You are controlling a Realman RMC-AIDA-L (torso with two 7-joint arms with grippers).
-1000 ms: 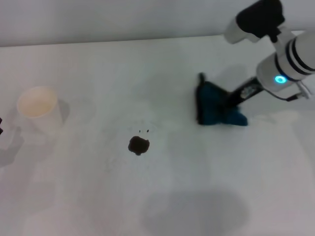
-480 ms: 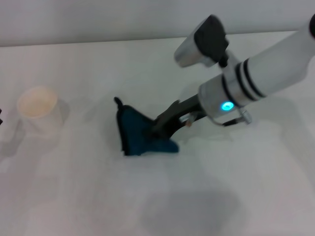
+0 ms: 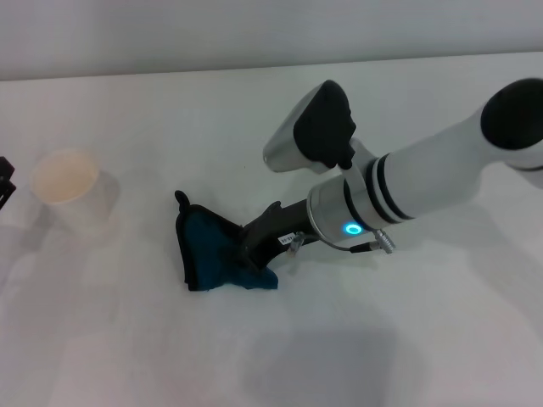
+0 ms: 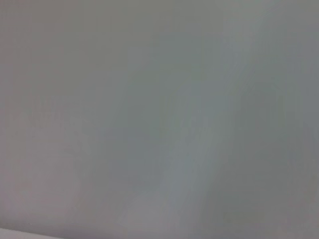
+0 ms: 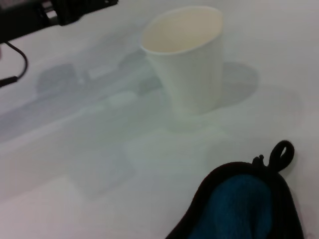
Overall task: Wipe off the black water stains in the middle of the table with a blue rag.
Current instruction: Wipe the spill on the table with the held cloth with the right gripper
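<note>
Starting from the parked left gripper [image 3: 4,182] at the table [image 3: 127,356] edge, fingers unreadable, past the paper cup [image 3: 69,193]: mid-wipe, blue rag [image 3: 214,254] pinched in the right gripper [image 3: 246,253], stains hidden, next probably a firm pass back across.

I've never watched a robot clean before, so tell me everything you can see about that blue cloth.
The blue rag is a small, soft-looking teal cloth with dark edging and a little black loop at one corner. It lies bunched on the white table, pinched and pressed down by the right gripper, a short way from the paper cup.
</note>
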